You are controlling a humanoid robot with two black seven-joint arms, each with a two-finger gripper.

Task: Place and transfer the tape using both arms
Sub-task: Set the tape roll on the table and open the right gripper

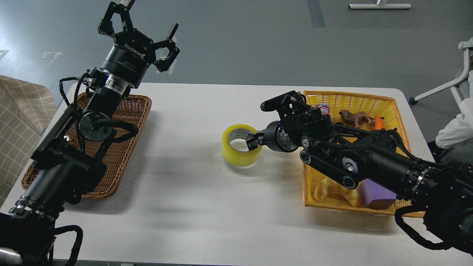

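Observation:
The yellow tape roll [236,153] with its grey-white core sits at or just above the white table [192,207] near the middle, its hole facing up. My right gripper [254,141] is shut on the roll's right wall, one finger inside the core and one outside. The right arm reaches in from the lower right over the yellow basket. My left gripper [142,27] is open and empty, raised high above the far end of the brown wicker tray [138,111] at the left.
The yellow basket [388,98] at the right holds a croissant toy [334,190], a purple block [377,194], a lion figure [354,117], a small can [323,107] and an orange piece [377,121]. A checked cloth [18,111] lies at the far left.

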